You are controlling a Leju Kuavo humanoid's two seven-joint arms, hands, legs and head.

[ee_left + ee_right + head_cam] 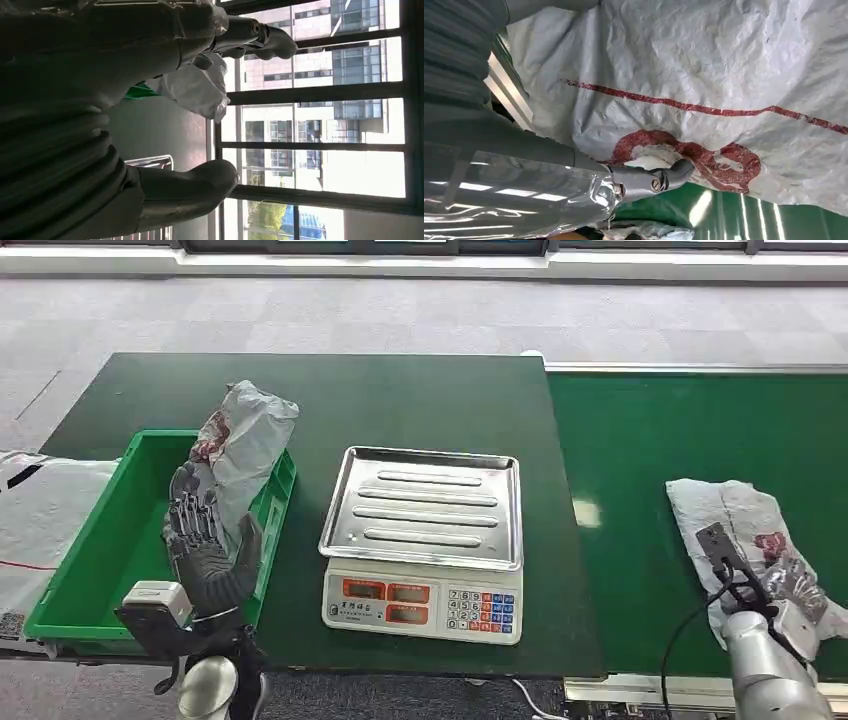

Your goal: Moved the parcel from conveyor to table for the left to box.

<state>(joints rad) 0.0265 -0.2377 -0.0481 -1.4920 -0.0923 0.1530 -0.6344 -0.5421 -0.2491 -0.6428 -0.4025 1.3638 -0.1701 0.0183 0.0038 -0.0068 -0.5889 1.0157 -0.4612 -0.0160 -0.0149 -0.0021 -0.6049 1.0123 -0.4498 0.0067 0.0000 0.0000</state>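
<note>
**Two parcels, one at each hand**

Lower right of head view: grey plastic parcel flat on green conveyor belt, right hand on its near end, fingertips pressed onto red print; grip itself hard to make out, arm hiding fingers. Left of frame: second grey parcel propped on rim of green bin, against spread fingers of upright left hand. Centre: steel-trayed weighing scale.
</note>
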